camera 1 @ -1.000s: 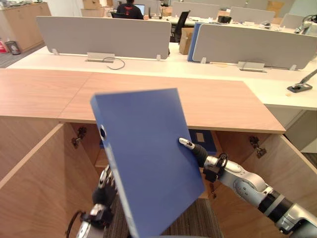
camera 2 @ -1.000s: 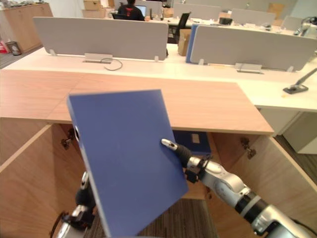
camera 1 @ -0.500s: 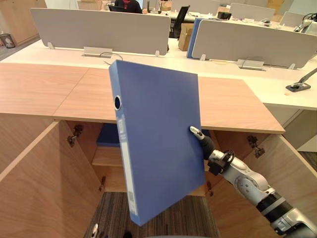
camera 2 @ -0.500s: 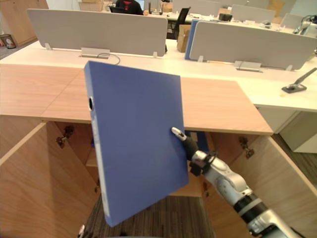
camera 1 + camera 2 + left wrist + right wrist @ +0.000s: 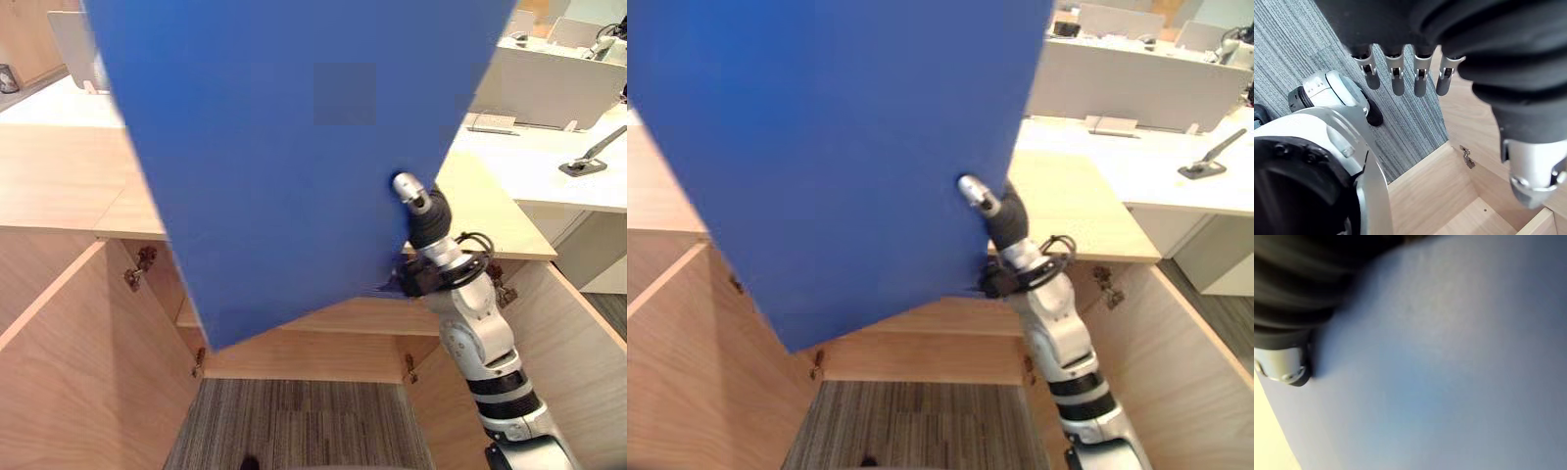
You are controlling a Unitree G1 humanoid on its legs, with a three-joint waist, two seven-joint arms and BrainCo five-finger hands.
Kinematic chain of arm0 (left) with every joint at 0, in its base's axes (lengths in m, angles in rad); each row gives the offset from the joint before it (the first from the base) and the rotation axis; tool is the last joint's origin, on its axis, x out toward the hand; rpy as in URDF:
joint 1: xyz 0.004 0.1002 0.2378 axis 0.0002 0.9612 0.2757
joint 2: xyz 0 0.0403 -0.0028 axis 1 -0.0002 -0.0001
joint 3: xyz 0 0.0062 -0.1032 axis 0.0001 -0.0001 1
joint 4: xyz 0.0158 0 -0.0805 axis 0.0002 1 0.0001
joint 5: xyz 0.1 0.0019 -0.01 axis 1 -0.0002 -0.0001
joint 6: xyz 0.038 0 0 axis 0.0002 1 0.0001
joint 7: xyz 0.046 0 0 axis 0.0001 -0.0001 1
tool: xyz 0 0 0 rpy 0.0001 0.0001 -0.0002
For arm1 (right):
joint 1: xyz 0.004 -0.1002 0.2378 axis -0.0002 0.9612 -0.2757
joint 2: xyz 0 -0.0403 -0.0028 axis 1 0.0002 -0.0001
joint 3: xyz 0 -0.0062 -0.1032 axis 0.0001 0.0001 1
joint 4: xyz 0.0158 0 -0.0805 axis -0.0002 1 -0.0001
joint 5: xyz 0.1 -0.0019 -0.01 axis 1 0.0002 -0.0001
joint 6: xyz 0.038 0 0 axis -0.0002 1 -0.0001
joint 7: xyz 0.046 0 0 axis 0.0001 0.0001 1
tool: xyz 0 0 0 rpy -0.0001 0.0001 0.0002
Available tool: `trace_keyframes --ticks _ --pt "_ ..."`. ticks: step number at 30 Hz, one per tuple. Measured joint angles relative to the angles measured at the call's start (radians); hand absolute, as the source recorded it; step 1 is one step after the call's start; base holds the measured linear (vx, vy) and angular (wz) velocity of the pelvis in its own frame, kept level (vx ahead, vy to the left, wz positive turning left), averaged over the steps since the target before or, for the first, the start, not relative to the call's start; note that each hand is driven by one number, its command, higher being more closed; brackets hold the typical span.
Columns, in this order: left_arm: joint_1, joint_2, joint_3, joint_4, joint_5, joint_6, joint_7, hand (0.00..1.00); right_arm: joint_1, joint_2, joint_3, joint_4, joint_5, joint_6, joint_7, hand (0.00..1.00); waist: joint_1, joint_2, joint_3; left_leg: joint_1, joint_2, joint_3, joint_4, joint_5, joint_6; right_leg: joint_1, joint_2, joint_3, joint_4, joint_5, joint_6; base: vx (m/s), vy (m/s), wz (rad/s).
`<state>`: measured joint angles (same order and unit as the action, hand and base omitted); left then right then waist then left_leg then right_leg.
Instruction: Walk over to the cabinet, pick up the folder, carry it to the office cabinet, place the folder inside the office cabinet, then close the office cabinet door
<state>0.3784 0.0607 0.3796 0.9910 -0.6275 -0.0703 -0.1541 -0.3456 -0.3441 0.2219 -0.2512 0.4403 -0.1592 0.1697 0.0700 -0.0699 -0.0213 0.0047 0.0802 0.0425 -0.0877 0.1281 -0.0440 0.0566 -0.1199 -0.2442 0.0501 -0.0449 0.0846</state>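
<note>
Folder (image 5: 284, 147), flat blue, in right robot hand (image 5: 423, 208)

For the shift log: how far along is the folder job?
Done: the flat blue folder is picked up, pinched by the right hand. In hand: it is held up before the open wooden cabinet. Left: placing it inside and closing the doors. The left hand hangs open.

Honestly not seeing any readable text, numbers, labels or signs here. The folder (image 5: 274, 147) is just showing a plain blue cover, and nothing legible is sitting on the counter (image 5: 59, 186) either.
</note>
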Motion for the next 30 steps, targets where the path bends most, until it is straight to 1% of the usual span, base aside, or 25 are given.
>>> trace_keyframes --ticks 3,6,7,9,10,12,13,15,17,18,20,21,22,23,25,27,28,29,30 --pt "0.000 -0.001 0.018 0.000 0.007 -0.003 0.000 0.00 0.000 0.004 0.020 -0.003 -0.116 0.000 0.000 1.00 0.000 -0.001 0.000 0.000 0.000 -0.001 0.000 0.001 -0.001 0.000 0.000 0.000 0.001 0.000 0.000 0.00 0.000 0.00" --pt "0.000 0.000 0.037 0.001 0.010 -0.010 0.001 0.00 0.000 0.002 0.053 -0.019 -0.197 -0.002 -0.002 1.00 0.000 -0.002 -0.001 0.000 0.001 -0.001 0.000 0.001 -0.001 0.000 0.000 0.000 0.002 0.000 0.000 0.00 0.000 0.00" --pt "0.000 0.000 0.042 0.001 0.029 -0.015 0.001 0.00 0.000 0.001 0.092 -0.023 -0.249 -0.013 0.002 1.00 -0.001 -0.002 -0.001 0.000 0.001 -0.001 0.000 0.001 -0.002 0.000 0.001 0.000 0.001 0.000 0.000 0.00 0.000 0.00" --pt "0.000 0.000 0.042 0.001 0.042 -0.017 0.001 0.00 0.000 -0.005 0.121 -0.023 -0.282 -0.022 0.006 1.00 -0.002 -0.003 -0.001 0.000 0.001 -0.001 0.000 0.001 -0.002 0.000 0.001 0.000 0.001 0.000 0.000 0.00 0.000 0.00" --pt "0.000 0.000 0.042 0.001 0.043 -0.017 0.000 0.00 0.000 -0.013 0.154 -0.021 -0.316 -0.027 0.015 1.00 -0.003 -0.005 -0.001 0.000 0.001 -0.001 0.000 0.001 -0.002 0.000 0.001 0.000 0.001 0.000 0.000 0.00 0.000 0.00" --pt "0.000 0.000 0.042 0.001 0.046 -0.021 -0.003 0.00 0.000 -0.051 0.232 -0.005 -0.390 -0.039 0.030 1.00 -0.004 -0.009 -0.002 0.000 0.002 -0.001 0.000 0.001 -0.002 -0.001 0.001 0.000 0.001 0.000 0.000 0.00 0.000 0.00" --pt "0.000 0.001 0.040 0.001 0.047 -0.024 -0.004 0.00 0.001 -0.075 0.283 0.024 -0.434 -0.049 0.040 1.00 -0.004 -0.011 -0.003 0.000 0.002 -0.001 0.000 0.001 -0.002 -0.001 0.001 0.000 0.001 0.000 0.000 0.00 0.000 0.00" --pt "0.000 0.002 0.037 0.001 0.047 -0.026 -0.007 0.00 0.012 -0.104 0.345 0.078 -0.502 -0.058 0.055 1.00 -0.003 -0.016 -0.005 -0.001 0.002 -0.001 0.000 0.001 -0.002 -0.001 0.001 0.000 0.001 0.000 0.000 0.00 0.000 0.00" --pt "0.000 0.005 0.016 0.001 0.047 -0.028 -0.011 0.00 0.047 -0.139 0.425 0.197 -0.592 -0.063 0.069 1.00 0.001 -0.022 -0.002 -0.001 -0.001 -0.001 0.000 0.000 -0.003 -0.003 -0.002 0.000 0.000 0.000 0.000 0.00 0.000 0.00" --pt "0.000 0.004 0.011 0.003 0.047 -0.028 -0.013 0.00 0.052 -0.147 0.444 0.234 -0.622 -0.063 0.070 1.00 0.001 -0.022 -0.001 -0.001 -0.003 -0.001 0.000 -0.002 -0.005 -0.003 -0.003 0.000 0.001 0.000 0.000 0.00 0.000 0.00" --pt "0.000 0.008 -0.021 0.007 0.047 -0.029 -0.017 0.00 0.064 -0.184 0.518 0.387 -0.729 -0.063 0.077 1.00 0.002 -0.017 0.011 -0.002 -0.009 -0.001 0.000 -0.002 -0.005 -0.004 -0.011 0.000 0.003 -0.001 0.001 0.00 0.000 0.00" --pt "0.000 0.012 -0.029 0.007 0.048 -0.029 -0.018 0.00 0.066 -0.192 0.534 0.418 -0.752 -0.063 0.079 1.00 0.002 -0.016 0.013 -0.003 -0.010 -0.001 0.000 -0.003 -0.005 -0.005 -0.012 0.000 0.003 -0.001 0.001 0.00 0.000 0.00" --pt "0.000 0.022 -0.048 0.014 0.051 -0.030 -0.020 0.00 0.068 -0.208 0.564 0.477 -0.812 -0.064 0.085 1.00 0.004 -0.013 0.018 -0.003 -0.012 -0.001 0.000 -0.003 -0.005 -0.006 -0.015 0.000 0.004 -0.002 0.002 0.00 0.000 0.00" --pt "0.000 0.030 -0.064 0.017 0.052 -0.030 -0.023 0.00 0.077 -0.214 0.570 0.525 -0.862 -0.067 0.090 1.00 0.005 -0.009 0.022 -0.003 -0.014 -0.001 0.000 -0.004 -0.004 -0.007 -0.017 0.000 0.007 -0.003 0.005 0.00 0.000 0.00" --pt "-0.001 0.033 -0.085 0.017 0.052 -0.030 -0.025 0.00 0.080 -0.223 0.570 0.579 -0.916 -0.067 0.089 1.00 0.004 0.001 0.031 -0.003 -0.018 -0.001 0.000 -0.005 -0.002 -0.007 -0.020 0.000 0.008 -0.004 0.007 0.00 0.000 0.00" --pt "-0.001 0.033 -0.103 0.017 0.064 -0.030 -0.029 0.00 0.079 -0.228 0.569 0.620 -0.945 -0.069 0.083 1.00 0.005 0.007 0.035 -0.002 -0.021 -0.002 0.000 -0.006 0.000 -0.007 -0.023 0.000 0.009 -0.006 0.009 0.00 0.000 0.00" --pt "-0.001 0.033 -0.110 0.017 0.073 -0.030 -0.029 0.00 0.077 -0.225 0.568 0.644 -0.975 -0.071 0.075 1.00 0.006 0.014 0.041 -0.002 -0.022 -0.002 0.000 -0.008 0.002 -0.007 -0.024 0.000 0.010 -0.007 0.010 0.00 0.000 0.00" --pt "-0.001 0.033 -0.113 0.017 0.074 -0.030 -0.029 0.00 0.076 -0.222 0.567 0.657 -0.985 -0.071 0.074 1.00 0.007 0.013 0.042 -0.002 -0.023 -0.003 0.000 -0.008 0.003 -0.007 -0.025 0.000 0.011 -0.007 0.011 0.00 0.000 0.00" --pt "-0.002 0.034 -0.125 0.017 0.079 -0.030 -0.029 0.00 0.073 -0.207 0.558 0.704 -1.011 -0.071 0.066 1.00 0.008 0.018 0.050 -0.002 -0.024 -0.003 0.001 -0.008 0.006 -0.007 -0.025 0.000 0.012 -0.008 0.012 0.00 0.000 0.00"
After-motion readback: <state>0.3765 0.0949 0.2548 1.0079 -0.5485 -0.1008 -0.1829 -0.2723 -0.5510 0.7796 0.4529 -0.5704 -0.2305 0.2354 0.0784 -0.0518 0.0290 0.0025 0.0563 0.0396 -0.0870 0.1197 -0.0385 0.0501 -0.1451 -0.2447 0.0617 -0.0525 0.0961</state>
